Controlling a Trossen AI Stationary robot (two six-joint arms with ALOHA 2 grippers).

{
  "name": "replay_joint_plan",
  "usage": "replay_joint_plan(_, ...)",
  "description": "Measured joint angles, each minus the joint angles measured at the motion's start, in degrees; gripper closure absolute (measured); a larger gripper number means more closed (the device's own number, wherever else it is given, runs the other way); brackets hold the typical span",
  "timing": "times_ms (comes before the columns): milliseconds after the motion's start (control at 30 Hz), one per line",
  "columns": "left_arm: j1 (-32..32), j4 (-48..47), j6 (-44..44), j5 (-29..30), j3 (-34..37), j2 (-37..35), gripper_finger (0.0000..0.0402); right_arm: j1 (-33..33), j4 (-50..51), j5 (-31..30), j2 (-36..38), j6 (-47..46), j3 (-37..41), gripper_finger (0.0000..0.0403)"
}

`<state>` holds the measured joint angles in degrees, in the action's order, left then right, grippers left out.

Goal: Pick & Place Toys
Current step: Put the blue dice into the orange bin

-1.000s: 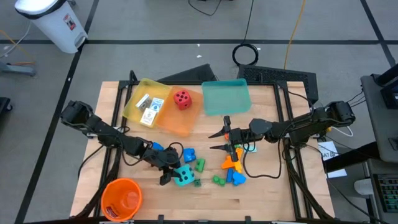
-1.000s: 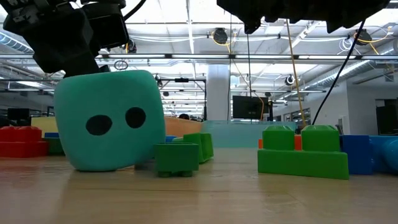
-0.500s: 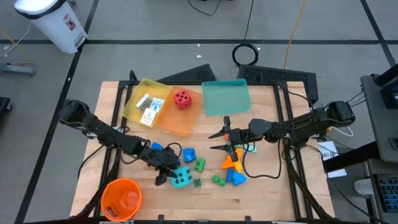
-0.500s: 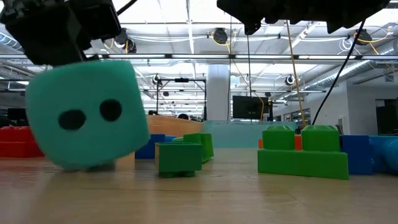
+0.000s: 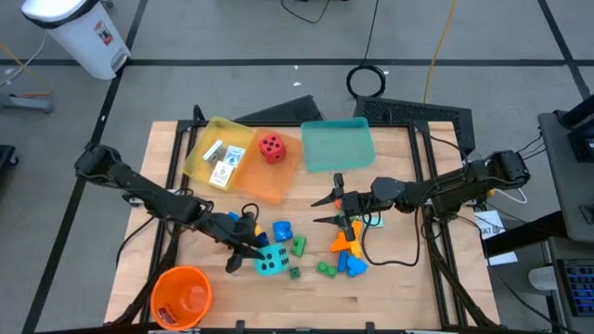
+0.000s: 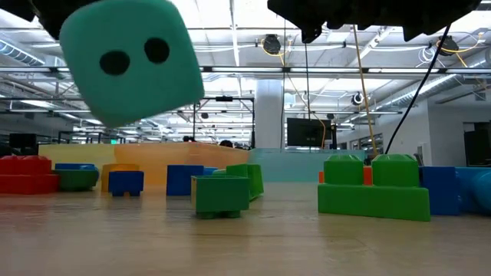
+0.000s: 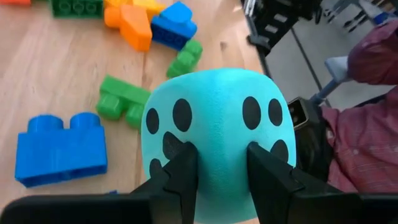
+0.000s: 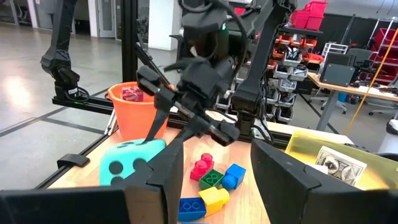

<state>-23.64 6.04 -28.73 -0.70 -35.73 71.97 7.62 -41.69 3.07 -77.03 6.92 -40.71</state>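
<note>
My left gripper is shut on the cyan die with black dots, which hangs above the table in the low view. My right gripper is open and empty, hovering just left of a pile of orange, blue and green bricks. Blue and green bricks lie on the table beside the die. The red die lies in the orange tray. White picture cards lie in the yellow tray. My left gripper pinches the cyan die between its two fingers, at the die's part nearest the wrist. The die spreads wider than the gap between the fingers. The fingers come from the table's left, slanting down. The die is lifted clear of the table and tilted.
The orange bucket stands at the near left corner, close to my left arm. The yellow, orange and teal trays lie along the far side. A person's red sleeve shows beyond the table's near edge.
My left gripper has gone up with the cyan die. The die stood on the table a second ago, and now hangs clear of the table, tipped. My right arm has kept still.
</note>
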Motion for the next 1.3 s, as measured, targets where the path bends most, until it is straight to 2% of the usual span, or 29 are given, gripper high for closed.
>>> replay_joint_plan(267,0.04,-0.33,2.15,2.68,-0.03,-6.97,0.0287,0.00,-0.02,0.00,0.00,0.00,0.00,0.0248)
replay_joint_plan(467,0.04,-0.26,5.46,8.64,-0.08,-13.55,0.0287,0.00,-0.02,0.00,0.00,0.01,0.00,0.0248)
replay_joint_plan(767,0.04,-0.44,11.15,24.02,-0.10,-21.36,0.0287,-0.02,-0.02,0.00,0.00,0.00,0.00,0.0248)
replay_joint_plan(1000,0.04,-0.27,15.64,34.59,-0.10,-24.19,0.0287,0.00,-0.02,0.00,0.00,0.00,0.00,0.0248)
replay_joint_plan(1300,0.09,0.13,21.87,55.94,-0.12,-24.00,0.0287,-0.01,0.02,0.00,0.00,0.00,0.00,0.0248)
